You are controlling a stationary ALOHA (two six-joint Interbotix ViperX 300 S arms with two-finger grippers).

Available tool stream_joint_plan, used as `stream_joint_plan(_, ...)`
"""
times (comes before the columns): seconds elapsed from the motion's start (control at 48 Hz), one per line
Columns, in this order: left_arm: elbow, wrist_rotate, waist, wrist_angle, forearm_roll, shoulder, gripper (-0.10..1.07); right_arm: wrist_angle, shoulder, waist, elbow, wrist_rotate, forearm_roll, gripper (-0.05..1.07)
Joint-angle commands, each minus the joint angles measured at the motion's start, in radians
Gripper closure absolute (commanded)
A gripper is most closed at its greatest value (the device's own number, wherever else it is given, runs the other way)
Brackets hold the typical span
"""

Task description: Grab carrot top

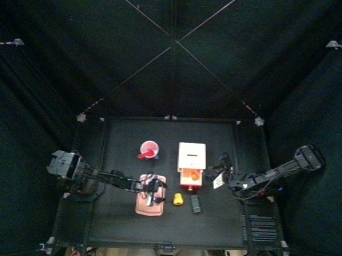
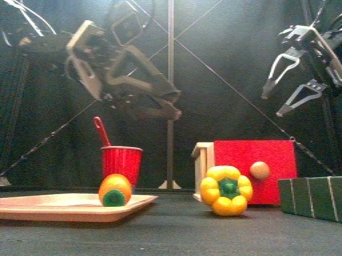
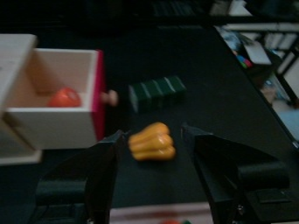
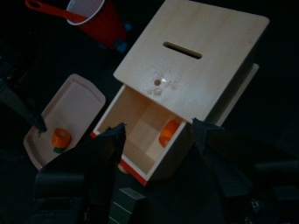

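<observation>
The table (image 1: 127,135) is small, black and flat, and black curtains (image 1: 54,60) close it on all sides but the front. Thin poles or cords cross above it.

On the table, toward the left front, lies a light wooden cutting board (image 2: 40,207). The carrot (image 2: 115,190) is on this board, at its end toward the table's middle. In the front view it is an orange piece with a green top, and the green end faces the camera, so its long axis seems to run from front to back. I cannot tell this more exactly, because the carrot is very small in the top view and partly under the left arm.

Just beside the board is a yellow pepper (image 2: 226,190) with a green stem. Behind it stands a wooden box (image 4: 187,70) with a red side, and a small orange thing (image 3: 65,97) lies inside. A red cup (image 2: 120,160) with a red stick in it stands behind the board. A dark green block (image 3: 156,92) is near the right front.

The left gripper (image 3: 152,153) hangs above the board, and its jaws stand wide apart with nothing between them. The right gripper (image 4: 158,144) is high above the box, with its jaws also apart and holding nothing.
</observation>
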Motion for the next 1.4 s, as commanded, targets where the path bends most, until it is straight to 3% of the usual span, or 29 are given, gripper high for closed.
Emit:
stream_joint_plan(0.0,0.02,0.002,-0.048,-0.005,0.043,-0.02,0.08,0.002,-0.005,-0.002,-0.009,0.002,-0.003,0.09)
stream_joint_plan(0.208,0.035,-0.005,-0.075,-0.005,0.061,0.011,0.08,-0.003,-0.005,0.005,-0.014,0.002,-0.012,0.09)
stream_joint_plan(0.396,0.037,-0.003,-0.084,0.014,-0.061,0.041,0.08,0.0,-0.005,0.005,-0.009,0.0,-0.008,0.09)
stream_joint_plan(0.5,0.025,0.005,-0.084,0.087,-0.15,0.052,0.08,0.0,-0.005,0.005,-0.011,0.002,-0.006,0.09)
stream_joint_plan(0.729,-0.021,0.118,-0.084,0.224,-0.21,0.072,0.08,0.0,-0.005,0.003,-0.009,0.002,-0.006,0.09)
stream_joint_plan(0.958,-0.025,0.227,-0.078,0.227,-0.259,0.061,0.08,0.0,-0.005,0.003,-0.009,0.002,-0.005,0.09)
stream_joint_plan(1.375,-0.015,0.293,-0.077,0.225,-0.316,0.032,0.08,0.0,-0.005,0.003,-0.009,0.003,-0.006,0.09)
